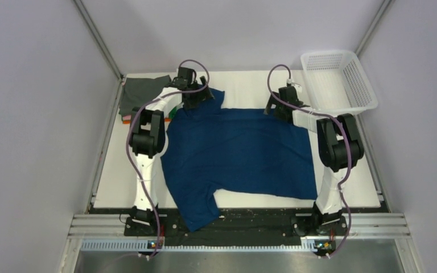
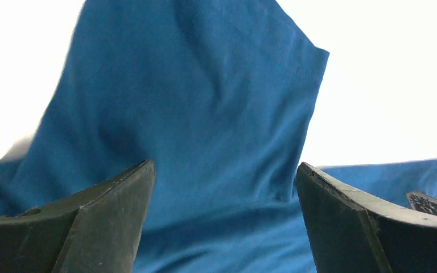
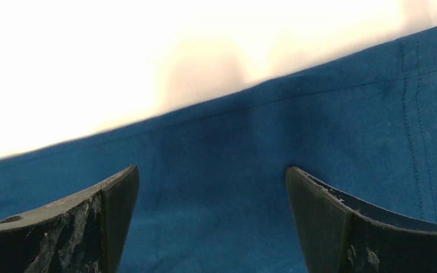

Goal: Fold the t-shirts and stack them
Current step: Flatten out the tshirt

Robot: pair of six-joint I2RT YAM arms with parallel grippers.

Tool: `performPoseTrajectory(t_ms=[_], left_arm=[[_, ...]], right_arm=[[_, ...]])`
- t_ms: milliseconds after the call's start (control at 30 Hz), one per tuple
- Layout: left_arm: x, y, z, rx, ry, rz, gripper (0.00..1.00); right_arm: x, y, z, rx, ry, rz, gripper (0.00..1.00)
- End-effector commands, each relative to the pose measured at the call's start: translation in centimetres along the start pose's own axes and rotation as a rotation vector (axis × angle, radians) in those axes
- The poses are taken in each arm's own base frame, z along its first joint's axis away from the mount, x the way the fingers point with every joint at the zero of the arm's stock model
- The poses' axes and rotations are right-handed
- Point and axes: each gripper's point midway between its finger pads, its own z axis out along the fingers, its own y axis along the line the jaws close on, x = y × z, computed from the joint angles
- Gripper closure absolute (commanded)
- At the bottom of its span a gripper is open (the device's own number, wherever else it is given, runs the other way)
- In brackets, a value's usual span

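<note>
A: Where's the shirt rn?

B: Navy blue cloth t-shirt (image 1: 236, 153) lies spread on the white table top (image 1: 119, 176), btwn the two arms, no print showing. One sleeve hangs off the near edge onto the black rail (image 1: 250, 219). The far-left sleeve is humped up, not flat.

A: Grippers?

B: Left gripper (image 2: 223, 173): jaws wide apart, nothing btwn them, poised right over that humped sleeve. Right gripper (image 3: 212, 173): also apart & empty, low over the shirt's far edge, stitched hem line off to one side. Can't tell if either tip touches the cloth.

A: So, pre-grasp for the 1st fold, I'd guess. Risks?

B: A few, imo.
1) The left side is bunched, so closing there may pinch extra layers, or just the top one. The fold would come out skewed.
2) The right jaws sit close to the edge. If they close too shallow, the hem slips out mid-lift.
3) The dangling sleeve could drag or catch on the rail when the shirt is pulled.
4) The dark grey folded shirt (image 1: 142, 94), w/ an orange layer (image 1: 126, 119) under it, lies just beside the left arm. A wide swing could knock that pile.

A: Basket?

B: White plastic mesh basket (image 1: 338, 79) is at the far right, near the right arm's elbow. An elbow bump is possible but less likely.
</note>
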Motion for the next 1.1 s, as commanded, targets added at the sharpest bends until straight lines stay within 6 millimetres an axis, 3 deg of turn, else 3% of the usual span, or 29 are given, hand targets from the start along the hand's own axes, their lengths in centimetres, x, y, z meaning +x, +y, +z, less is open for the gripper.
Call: performPoseTrajectory(t_ms=[0, 167, 333, 467, 567, 700, 800, 867, 933, 1000, 1067], left_arm=[[0.8, 0.1, 3.9, 0.053, 0.084, 0.009, 0.01], [-0.7, 0.7, 7.2, 0.063, 0.093, -0.034, 0.01], [-4.2, 0.9, 9.2, 0.125, 0.001, -0.098, 0.01], [-7.2, 0.2, 9.8, 0.173, -0.084, -0.132, 0.01], [-9.8, -1.5, 9.1, 0.231, -0.157, -0.127, 0.01], [-13.4, -7.3, 2.7, 0.356, -0.234, -0.052, 0.01], [-13.1, -11.4, -3.9, 0.373, -0.264, 0.064, 0.01], [-10.7, -13.5, -8.0, 0.38, -0.267, 0.15, 0.01], [-6.9, -14.5, -12.0, 0.358, -0.25, 0.199, 0.01], [-3.0, -13.7, -15.2, 0.28, -0.264, 0.229, 0.01], [1.2, -11.8, -17.8, 0.163, -0.28, 0.239, 0.01]], right_arm=[[0.3, -0.8, 2.3, 0.016, 0.055, 0.016, 0.01], [-1.1, -0.6, 4.0, -0.012, 0.063, 0.034, 0.01], [-2.2, -0.6, 5.9, -0.026, 0.064, 0.052, 0.01], [-3.6, -0.3, 7.1, -0.048, 0.064, 0.05, 0.01], [-5.4, 0.2, 6.7, -0.047, 0.04, 0.035, 0.01], [-9.7, 1.9, 2.2, -0.086, -0.05, -0.008, 0.01], [-11.8, 2.5, -2.9, -0.108, -0.102, -0.011, 0.01], [-11.5, 2.0, -6.3, -0.105, -0.126, 0.002, 0.01], [-9.7, 0.7, -9.6, -0.089, -0.132, 0.0, 0.01], [-7.7, -0.9, -13.5, -0.073, -0.142, 0.009, 0.01], [-4.3, -2.7, -15.8, -0.062, -0.115, 0.025, 0.01]])
